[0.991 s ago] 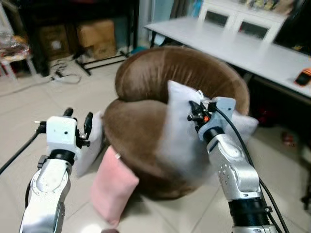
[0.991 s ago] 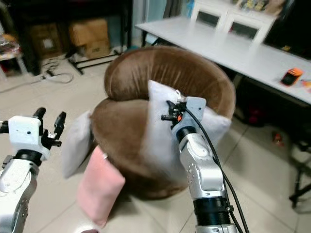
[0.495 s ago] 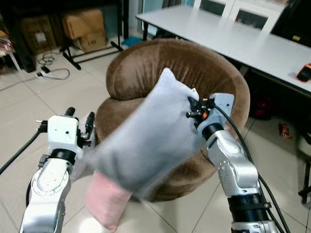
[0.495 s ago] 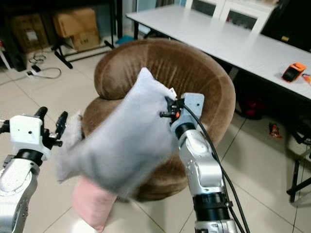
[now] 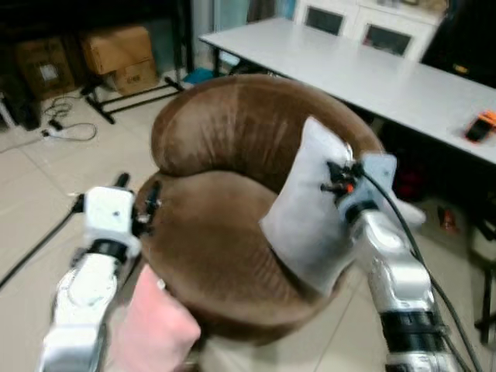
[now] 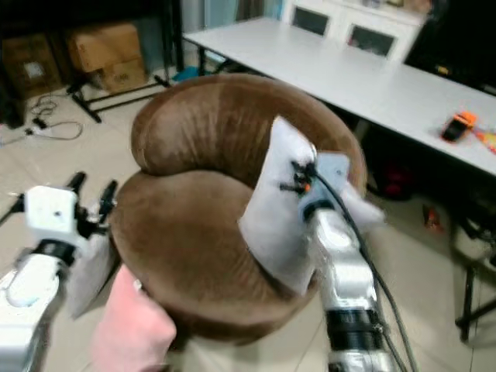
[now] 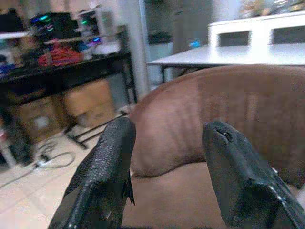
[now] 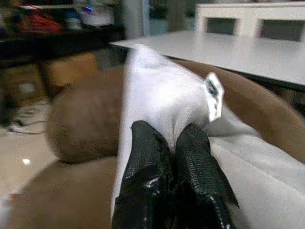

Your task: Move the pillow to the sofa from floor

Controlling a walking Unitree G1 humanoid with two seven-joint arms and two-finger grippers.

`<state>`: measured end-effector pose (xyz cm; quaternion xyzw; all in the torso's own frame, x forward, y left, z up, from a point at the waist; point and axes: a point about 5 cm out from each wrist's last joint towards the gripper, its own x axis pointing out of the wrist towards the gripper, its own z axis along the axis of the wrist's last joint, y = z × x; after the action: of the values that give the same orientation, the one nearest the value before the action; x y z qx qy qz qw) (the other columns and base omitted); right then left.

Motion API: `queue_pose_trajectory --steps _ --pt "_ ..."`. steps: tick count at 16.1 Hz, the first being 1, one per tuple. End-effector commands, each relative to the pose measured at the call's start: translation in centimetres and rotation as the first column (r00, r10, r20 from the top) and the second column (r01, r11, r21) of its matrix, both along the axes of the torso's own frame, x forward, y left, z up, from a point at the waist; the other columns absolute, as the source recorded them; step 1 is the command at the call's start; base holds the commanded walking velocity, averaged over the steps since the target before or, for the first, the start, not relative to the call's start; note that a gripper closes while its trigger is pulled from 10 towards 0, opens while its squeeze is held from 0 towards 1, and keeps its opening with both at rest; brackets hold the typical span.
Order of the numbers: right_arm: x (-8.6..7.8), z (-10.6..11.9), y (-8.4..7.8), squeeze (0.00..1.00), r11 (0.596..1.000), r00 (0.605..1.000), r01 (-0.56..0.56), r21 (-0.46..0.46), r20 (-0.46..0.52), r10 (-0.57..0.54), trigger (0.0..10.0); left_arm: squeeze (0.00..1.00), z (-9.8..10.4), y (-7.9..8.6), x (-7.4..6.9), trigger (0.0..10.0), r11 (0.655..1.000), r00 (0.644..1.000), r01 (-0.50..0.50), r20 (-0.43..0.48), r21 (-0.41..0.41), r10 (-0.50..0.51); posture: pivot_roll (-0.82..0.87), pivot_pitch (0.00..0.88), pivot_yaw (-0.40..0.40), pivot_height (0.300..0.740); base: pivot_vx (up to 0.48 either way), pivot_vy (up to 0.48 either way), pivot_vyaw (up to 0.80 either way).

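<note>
A pale grey pillow stands upright over the right side of the round brown sofa, its lower edge against the seat. My right gripper is shut on its top corner; the right wrist view shows both black fingers pinching the fabric beside a small tag. My left gripper is open at the sofa's left rim with nothing between its fingers. A pink pillow leans on the sofa's front left on the floor, with another grey pillow beside it.
A long white table runs behind the sofa on the right, with an orange object on it. Cardboard boxes and a black rack stand at the back left. Cables lie on the tiled floor.
Half a second ago the pillow swung wide toward the left in front of the sofa; now it hangs upright at the sofa's right side. The view has shifted closer over the sofa.
</note>
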<state>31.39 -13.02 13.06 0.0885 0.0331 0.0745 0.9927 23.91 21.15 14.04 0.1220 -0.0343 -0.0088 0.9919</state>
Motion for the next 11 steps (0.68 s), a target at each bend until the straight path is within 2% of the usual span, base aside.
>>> queue_pose_trajectory --steps 1,5,8,9,11 --pt "0.3 1.4 -0.2 0.00 1.000 0.998 -0.008 -0.022 0.068 0.010 10.0 0.00 0.3 -0.6 0.3 10.0 1.000 1.000 0.019 0.013 -0.007 -0.018 0.08 0.000 -0.110 0.740 0.382 0.000 0.00" --pt "0.6 1.5 -0.3 0.00 0.999 0.996 -0.031 -0.044 0.078 0.034 10.0 0.00 0.2 -0.7 0.0 10.0 1.000 1.000 0.023 0.010 0.000 -0.023 0.08 0.000 -0.108 0.740 0.376 0.000 0.00" --pt "0.6 1.7 0.4 0.00 0.996 0.994 -0.086 -0.017 0.069 0.087 10.0 0.00 0.0 -0.8 -0.3 10.0 0.999 0.999 0.034 -0.003 0.016 -0.034 0.08 0.000 -0.113 0.740 0.354 0.000 0.00" --pt "0.5 2.1 1.1 0.00 0.990 0.988 -0.141 -0.001 0.070 0.141 10.0 0.00 -0.2 -0.7 -0.7 10.0 0.999 0.999 0.031 -0.017 0.020 -0.030 0.09 0.000 -0.119 0.740 0.300 0.000 0.00" --pt "0.4 2.6 1.8 0.00 0.981 0.978 -0.195 -0.008 0.074 0.195 10.0 0.00 -0.6 -0.7 -1.3 10.0 0.999 0.999 0.033 -0.044 0.030 -0.032 0.09 0.000 -0.127 0.740 0.135 0.000 0.00"
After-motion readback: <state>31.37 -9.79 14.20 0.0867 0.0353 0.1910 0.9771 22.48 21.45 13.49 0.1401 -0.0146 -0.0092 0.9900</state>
